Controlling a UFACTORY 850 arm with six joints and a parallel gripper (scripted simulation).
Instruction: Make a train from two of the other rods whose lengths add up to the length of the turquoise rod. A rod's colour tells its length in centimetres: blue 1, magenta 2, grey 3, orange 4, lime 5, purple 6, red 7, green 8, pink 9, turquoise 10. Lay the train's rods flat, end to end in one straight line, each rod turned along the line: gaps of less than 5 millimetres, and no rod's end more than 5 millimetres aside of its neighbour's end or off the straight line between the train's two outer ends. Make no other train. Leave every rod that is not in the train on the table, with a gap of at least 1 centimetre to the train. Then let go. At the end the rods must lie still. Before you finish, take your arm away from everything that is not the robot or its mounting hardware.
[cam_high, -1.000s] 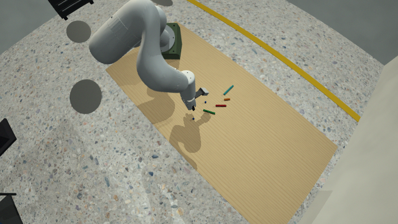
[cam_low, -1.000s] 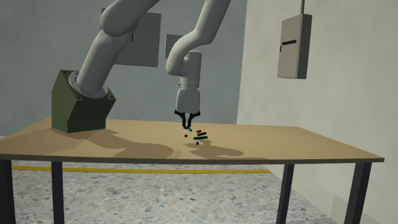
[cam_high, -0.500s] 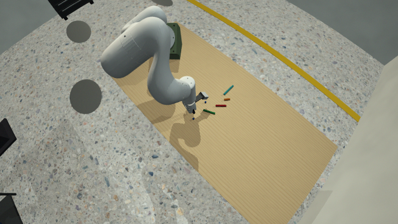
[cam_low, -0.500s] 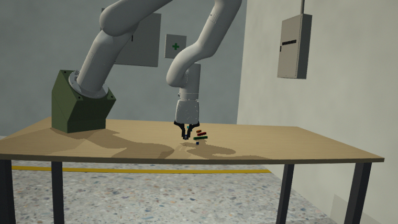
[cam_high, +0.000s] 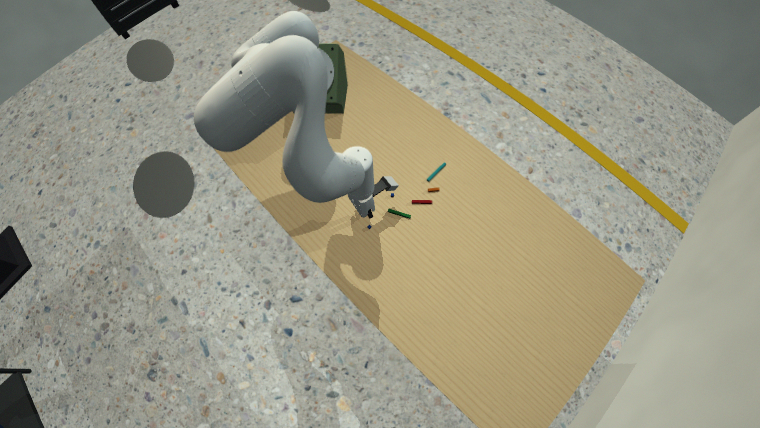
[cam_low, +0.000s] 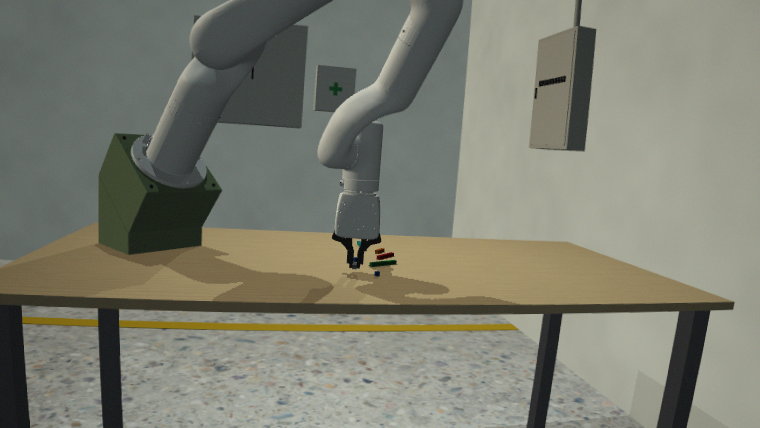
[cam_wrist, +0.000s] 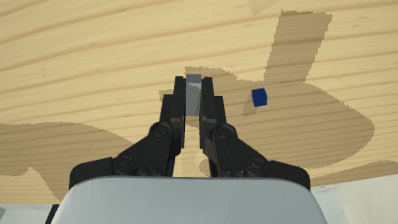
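Note:
My gripper (cam_high: 368, 214) is shut on a short grey rod (cam_wrist: 193, 96), held flat between the fingertips just above the table; the gripper also shows in the exterior view (cam_low: 353, 261). A blue cube (cam_wrist: 259, 97) lies on the table just right of the fingers, and it also shows in the top view (cam_high: 369, 227). A green rod (cam_high: 398, 213) lies right of the gripper. Beyond it lie a red rod (cam_high: 421, 202), an orange rod (cam_high: 433, 189) and the turquoise rod (cam_high: 436, 171). A second blue cube (cam_high: 392, 195) lies near the wrist.
The arm's green base (cam_high: 332, 79) stands at the table's far left end. The rods lie in a loose cluster, none touching. The arm's shadow falls on the wood under and in front of the gripper.

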